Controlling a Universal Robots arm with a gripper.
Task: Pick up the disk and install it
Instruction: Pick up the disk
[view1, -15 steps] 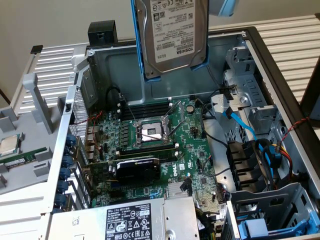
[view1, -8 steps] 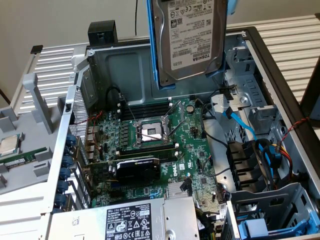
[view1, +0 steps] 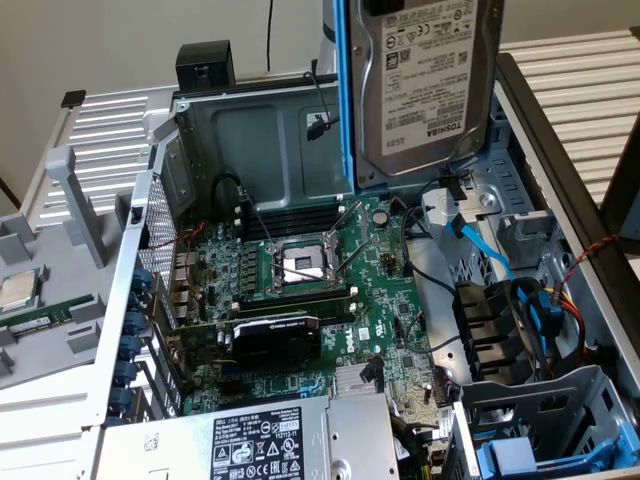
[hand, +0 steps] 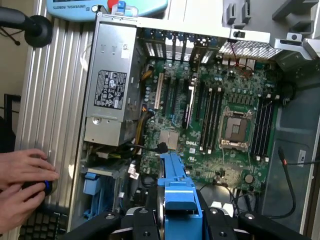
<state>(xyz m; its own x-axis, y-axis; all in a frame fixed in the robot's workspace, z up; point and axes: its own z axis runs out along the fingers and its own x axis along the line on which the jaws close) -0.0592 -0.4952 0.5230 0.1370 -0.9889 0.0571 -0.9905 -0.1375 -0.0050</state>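
The disk (view1: 430, 80), a silver-grey hard drive with a white Toshiba label in a bright blue carrier, hangs upright above the open computer case, over its far side towards the exterior view's right. In the wrist view the carrier's blue edge (hand: 179, 200) sits clamped between the black fingers (hand: 140, 222) of my gripper (hand: 179, 222), which is shut on it. Below lies the motherboard (view1: 330, 270) with its bare CPU socket (view1: 303, 265). A blue drive bay (view1: 520, 455) sits in the case's near corner on the exterior view's right.
The grey power supply box (view1: 270, 440) fills the case's near side. A black graphics card (view1: 275, 340) sits on the motherboard, and loose blue and black cables (view1: 480, 245) lie under the disk. A small silver chip (view1: 20, 290) rests outside the case. A person's hands (hand: 20, 185) rest beside the case.
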